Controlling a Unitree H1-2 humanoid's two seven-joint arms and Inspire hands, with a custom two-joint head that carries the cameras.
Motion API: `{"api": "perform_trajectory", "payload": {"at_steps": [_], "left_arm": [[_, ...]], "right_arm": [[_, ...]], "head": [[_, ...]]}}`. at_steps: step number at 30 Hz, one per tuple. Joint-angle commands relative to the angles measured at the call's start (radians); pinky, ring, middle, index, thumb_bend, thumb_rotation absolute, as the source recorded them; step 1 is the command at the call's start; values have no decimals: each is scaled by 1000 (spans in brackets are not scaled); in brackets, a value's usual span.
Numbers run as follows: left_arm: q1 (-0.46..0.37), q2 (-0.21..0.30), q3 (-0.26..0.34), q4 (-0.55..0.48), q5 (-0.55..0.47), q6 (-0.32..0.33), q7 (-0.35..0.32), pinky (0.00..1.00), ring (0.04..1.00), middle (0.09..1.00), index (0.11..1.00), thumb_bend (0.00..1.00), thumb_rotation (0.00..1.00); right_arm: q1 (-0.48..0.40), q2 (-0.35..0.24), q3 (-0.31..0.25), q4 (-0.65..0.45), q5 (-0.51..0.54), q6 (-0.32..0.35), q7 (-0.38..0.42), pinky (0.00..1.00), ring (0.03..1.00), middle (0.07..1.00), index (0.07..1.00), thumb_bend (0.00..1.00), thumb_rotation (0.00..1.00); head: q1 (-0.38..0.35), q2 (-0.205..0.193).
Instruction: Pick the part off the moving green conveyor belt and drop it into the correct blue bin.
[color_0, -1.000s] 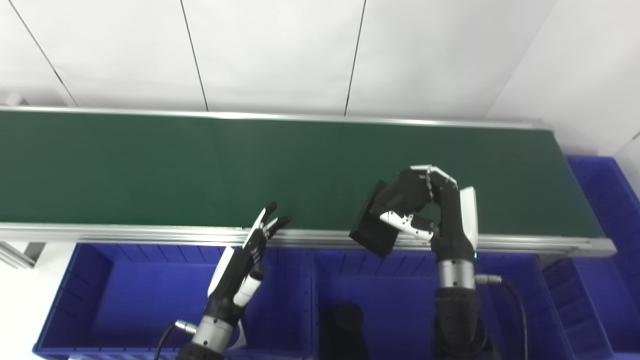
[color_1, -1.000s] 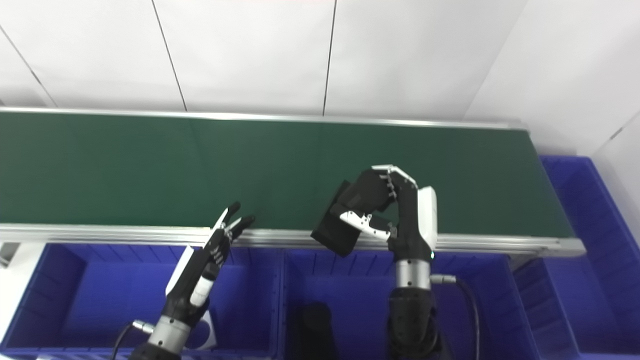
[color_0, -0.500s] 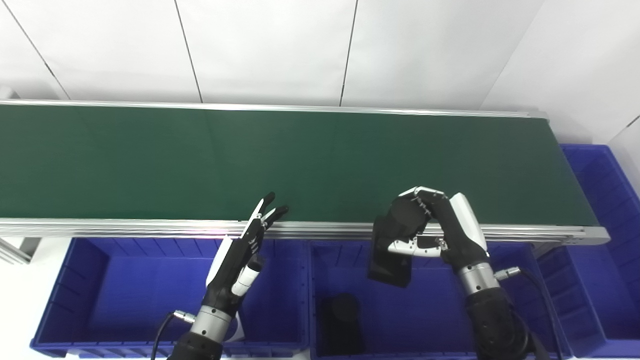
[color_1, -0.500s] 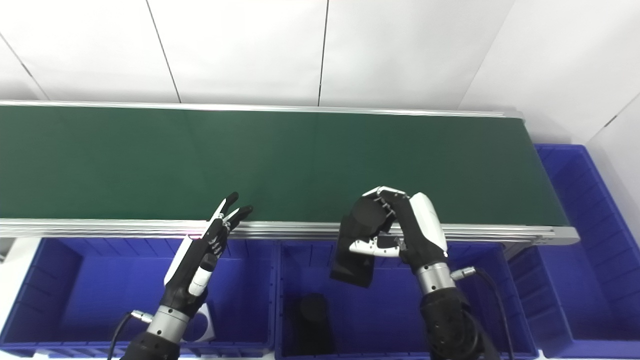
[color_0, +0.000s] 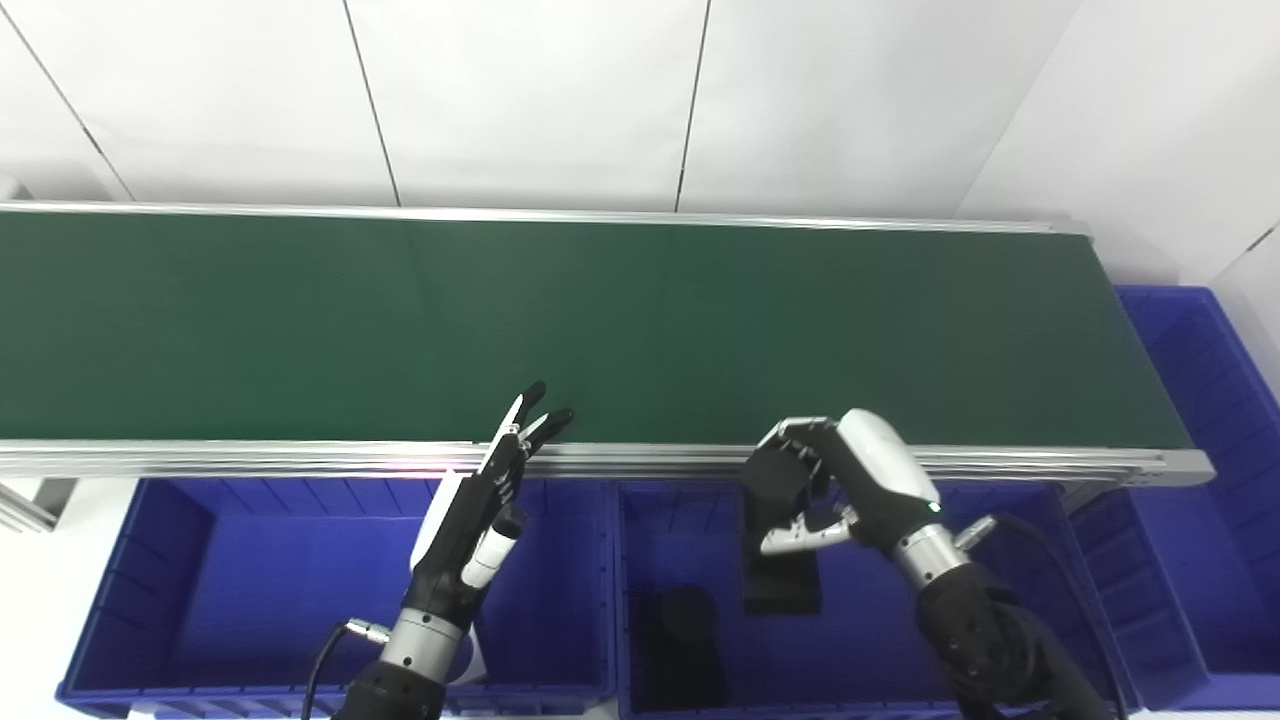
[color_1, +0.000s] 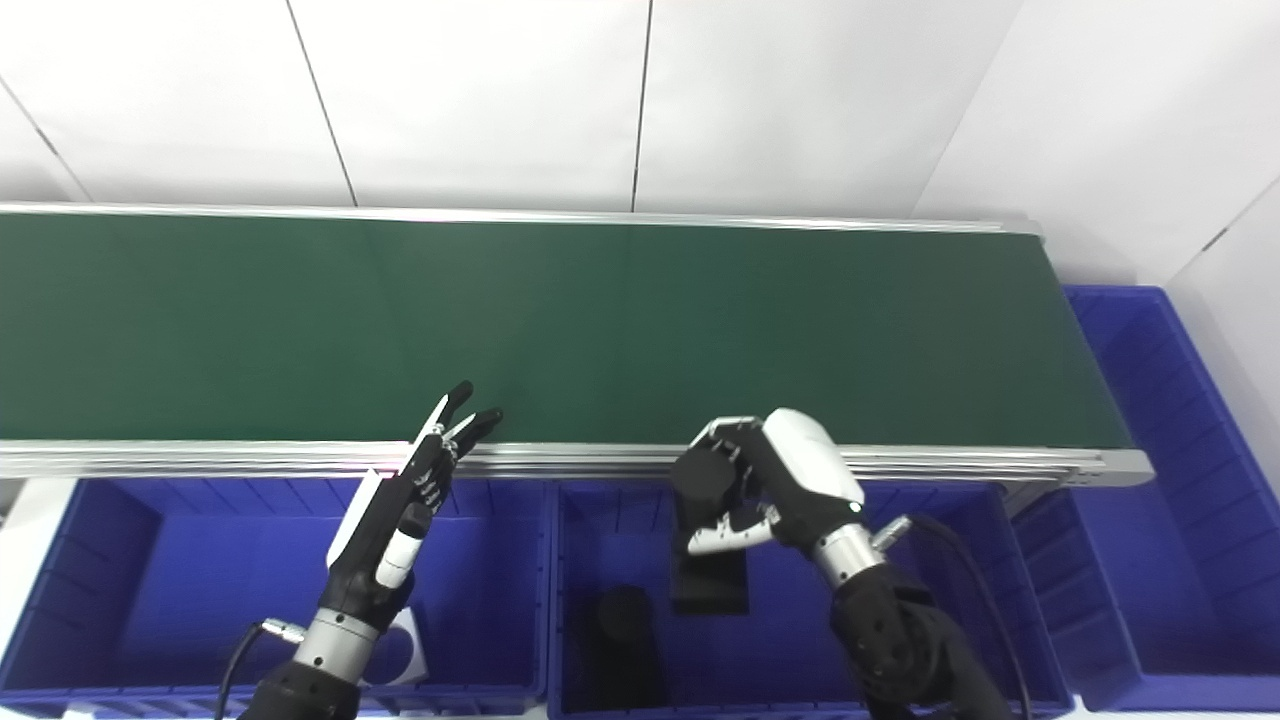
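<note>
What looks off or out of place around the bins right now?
Nothing stands out. The right hand holds the black part over the middle blue bin, where another black part already lies. The left hand is open.

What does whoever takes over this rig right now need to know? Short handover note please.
Right hand: shut on the black block, holding it over the middle blue bin, below the belt's near rail.
Left hand: open, holds nothing, fingers pointing at the near edge of the green conveyor belt, above the left blue bin.
Belt: no part visible on it.
Middle bin already holds a dark round part.
Done: block picked off the belt and carried over the bin.
Left: open the right hand to drop it, then pull back.
</note>
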Motion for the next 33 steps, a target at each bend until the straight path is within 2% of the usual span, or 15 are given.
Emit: {"api": "perform_trajectory", "payload": {"at_steps": [1,5,12,19,26,33], "left_arm": [[-29,-7,5,-22,-11,-17,-7,986,930,900,1000,899,1000],[-35,-3,9,-22,-15,-16,-13,987,932,902,1000,906,1000],[-44,2,20,-11,-26,-15,-26,1000,935,900,1000,893,1000],[-40,6,19,-10,-14,-16,-23,1000,934,899,1000,898,1000],[-40,7,20,-14,-13,-12,-22,1000,935,899,1000,895,1000],[-39,12,24,-15,-19,-14,-25,1000,936,896,1000,894,1000]], "right_arm": [[-15,-8,10,4,-29,-25,-28,319,393,473,520,517,0],[-13,-1,29,64,-43,-43,-60,319,392,470,518,517,0],[-24,17,58,140,-65,-30,-91,325,392,459,519,517,0],[-37,24,88,233,-72,-38,-119,385,423,509,499,518,0],[-58,-1,145,327,-114,-86,-174,410,437,507,490,518,0],[-78,-28,204,355,-148,-67,-149,436,440,528,480,516,0]], "head": [[1,1],[5,1],[6,0],[7,-2],[19,-6],[19,-4]]}}
